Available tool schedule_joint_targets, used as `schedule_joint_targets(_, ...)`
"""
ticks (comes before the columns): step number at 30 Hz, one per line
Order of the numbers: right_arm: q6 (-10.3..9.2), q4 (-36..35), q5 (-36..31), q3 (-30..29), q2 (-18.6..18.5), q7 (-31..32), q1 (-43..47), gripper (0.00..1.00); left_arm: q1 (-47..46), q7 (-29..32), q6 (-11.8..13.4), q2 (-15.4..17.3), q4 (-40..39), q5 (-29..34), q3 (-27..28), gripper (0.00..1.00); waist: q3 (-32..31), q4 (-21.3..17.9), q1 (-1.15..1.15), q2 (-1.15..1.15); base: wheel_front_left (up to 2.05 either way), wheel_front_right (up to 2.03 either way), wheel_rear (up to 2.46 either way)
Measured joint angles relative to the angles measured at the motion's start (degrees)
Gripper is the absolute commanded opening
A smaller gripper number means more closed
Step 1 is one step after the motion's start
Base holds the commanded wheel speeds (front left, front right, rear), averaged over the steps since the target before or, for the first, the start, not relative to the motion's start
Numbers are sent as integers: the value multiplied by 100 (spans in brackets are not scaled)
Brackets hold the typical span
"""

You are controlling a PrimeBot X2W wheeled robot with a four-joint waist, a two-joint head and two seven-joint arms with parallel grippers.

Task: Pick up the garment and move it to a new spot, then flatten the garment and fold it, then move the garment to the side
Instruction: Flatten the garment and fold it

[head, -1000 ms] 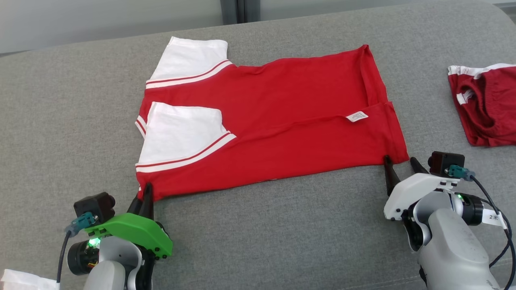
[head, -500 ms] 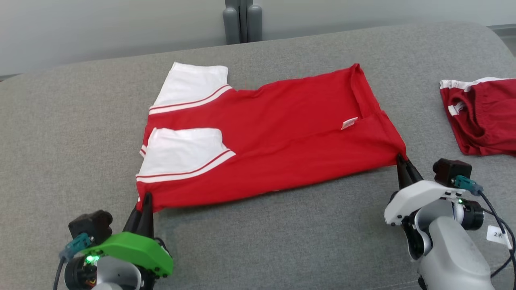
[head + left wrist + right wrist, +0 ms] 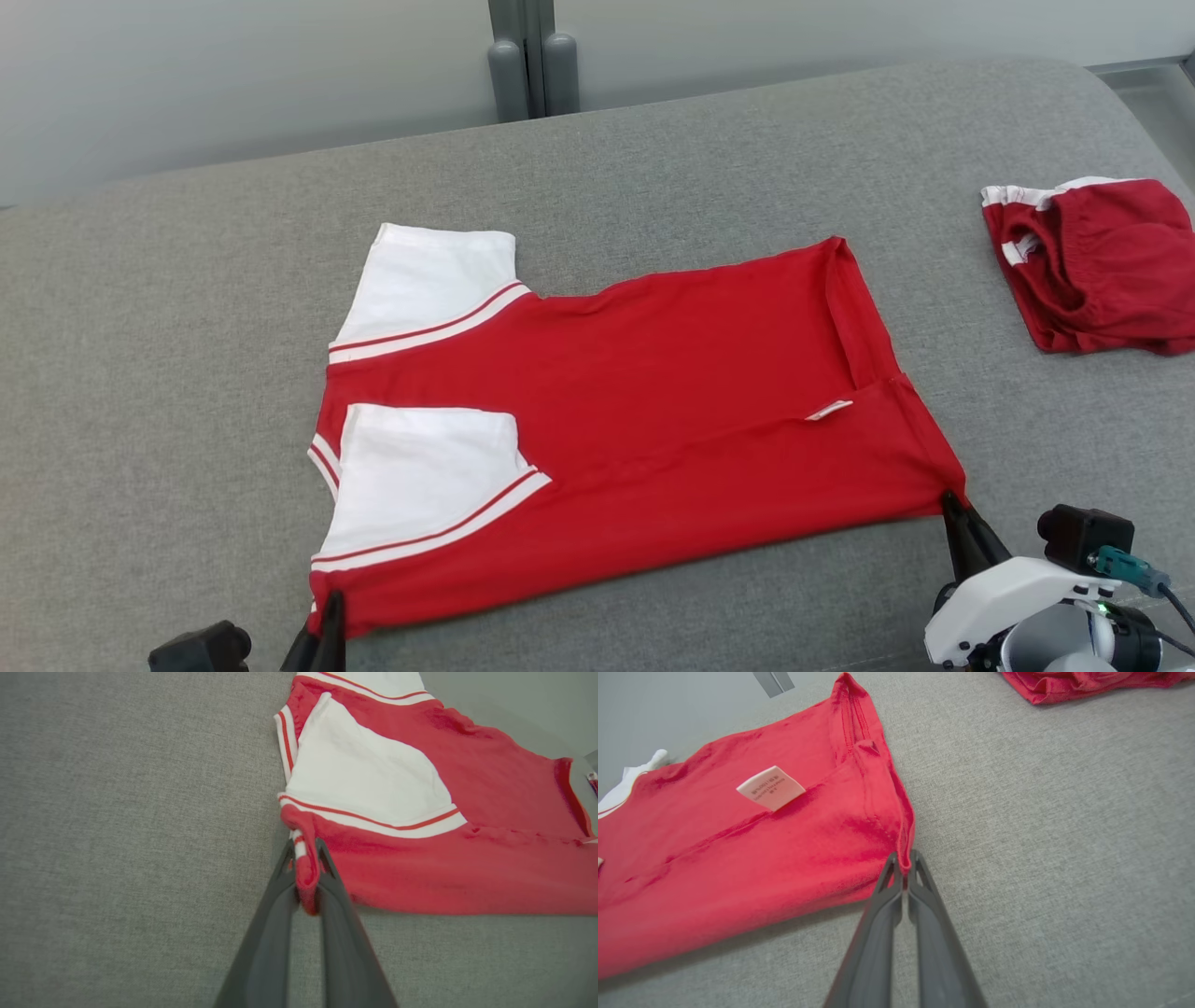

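Left tool (image 3: 304, 847) is clamped on the near sleeve-side corner of the red shirt with white sleeves (image 3: 653, 439), right tool (image 3: 903, 858) on its near hem corner. Both grips look thin, so uneven pulling could slip a corner and spoil the fold. The shirt lies on the grey cloth desk (image 3: 187, 327), which is open behind it. A crumpled red garment (image 3: 1092, 261) lies well apart on the right.

A bare indoor room, kind unclear; grey fabric surface (image 3: 653, 149); plain pale wall (image 3: 233, 84).

Folded lengthwise, the red shirt (image 3: 653, 392) lies flat on the grey cushion (image 3: 653, 159); white red-striped sleeves (image 3: 425, 476) to the left, hem right; care tag (image 3: 829, 410) showing.
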Motion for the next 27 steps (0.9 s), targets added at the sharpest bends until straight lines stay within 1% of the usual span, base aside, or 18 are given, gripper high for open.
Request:
schedule_joint_targets(1, 0, -60, 0, -1, 0, 53, 48, 12, 29, 15, 23, -2, -5, -1, -2, 16, 9, -15, 0, 0, 0, 0, 0)
schedule_joint_targets(2, 0, -97, -2, -7, 1, 93, 79, 44, 53, 15, 22, -1, -14, -1, -9, 36, 15, -27, 0, 0, 0, 0, 0)
schedule_joint_targets(3, 0, -145, -11, -15, 2, 108, 111, 99, 86, 14, 14, 1, -43, -7, -16, 84, 20, -40, 0, 0, 0, 0, 0)
schedule_joint_targets(4, -1, -199, -20, -33, 0, 144, 140, 100, 114, 11, -2, 7, -83, -21, -10, 100, 25, -51, 0, 0, 0, 0, 0)
schedule_joint_targets(6, -1, -283, -21, -93, 1, 163, 179, 100, 129, -25, -2, 79, -155, -24, 47, 100, 37, -61, 0, 0, 0, 0, 0)
schedule_joint_targets(10, -2, -515, -64, -213, -5, 202, 207, 100, 25, -41, 20, 348, -299, 88, 170, 100, 63, -71, 0, 0, 0, 0, 0)
schedule_joint_targets(11, -1, -572, -91, -249, -4, 204, 214, 100, -89, 0, -11, 442, -327, 131, 160, 100, 74, -76, 0, 0, 0, 0, 0)
schedule_joint_targets(13, -2, -687, -168, -320, -7, 204, 216, 100, -418, 119, -156, 650, -368, 261, 75, 100, 107, -84, 0, 0, 0, 0, 0)
schedule_joint_targets(18, -2, -1007, -330, -310, -8, 226, 87, 100, -1667, 646, -578, 1247, -324, 606, -221, 100, 265, -115, 0, 0, 0, 0, 0)
schedule_joint_targets(21, -2, -1196, -358, -183, -8, 252, -103, 100, -2521, 938, -730, 1462, -156, 744, -322, 100, 411, -159, 0, 0, 0, 0, 0)
schedule_joint_targets(24, -2, -1337, -325, -2, -5, 253, -375, 100, -3318, 1216, -868, 1629, 141, 732, -403, 100, 606, -228, 0, 0, 0, 0, 0)
schedule_joint_targets(27, -2, -1424, -255, 172, -12, 174, -678, 100, -3968, 1537, -944, 1839, 516, 715, -449, 100, 843, -328, 0, 0, 0, 0, 0)
